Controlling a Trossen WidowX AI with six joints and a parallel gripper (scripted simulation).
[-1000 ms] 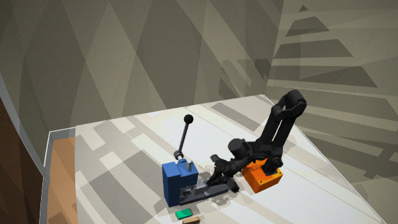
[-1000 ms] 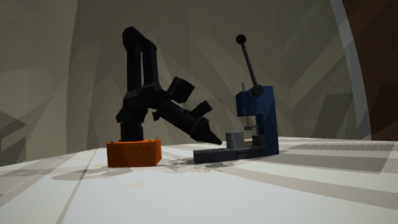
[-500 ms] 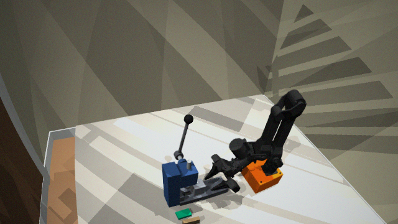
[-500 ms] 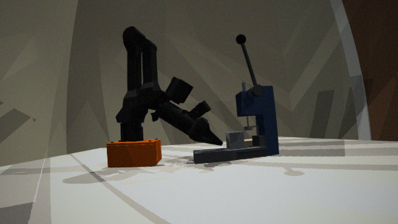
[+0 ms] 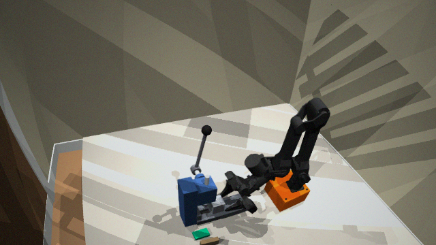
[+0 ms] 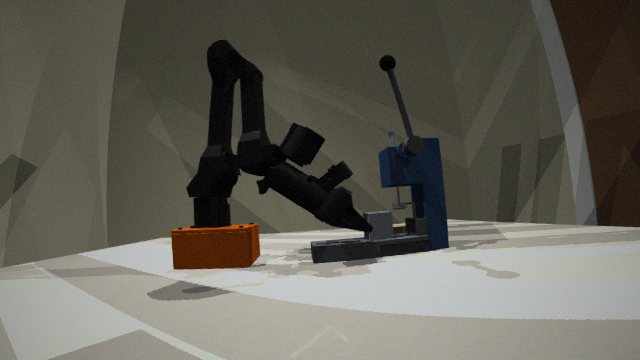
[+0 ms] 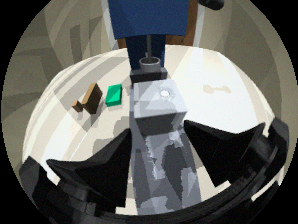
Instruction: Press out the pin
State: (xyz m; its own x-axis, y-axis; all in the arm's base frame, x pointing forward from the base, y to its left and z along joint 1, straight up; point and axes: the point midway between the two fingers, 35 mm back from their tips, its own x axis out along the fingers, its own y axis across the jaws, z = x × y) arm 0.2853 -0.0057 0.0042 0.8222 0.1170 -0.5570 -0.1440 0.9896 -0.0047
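My gripper (image 5: 235, 197) (image 6: 371, 229) (image 7: 157, 127) is released — fingers spread. The grey block (image 5: 218, 203) (image 6: 379, 225) (image 7: 159, 102) sits on the press bed (image 5: 223, 215) (image 6: 345, 251) (image 7: 167, 192), just short of the punch (image 6: 398, 198) (image 7: 149, 63) — lever (image 5: 201, 151) (image 6: 399, 102) up.

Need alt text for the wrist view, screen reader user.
Open black pincer with its fingers spread on the near side of a grey block, which sits on the bed of a blue press. Green and brown pieces lie to the left.
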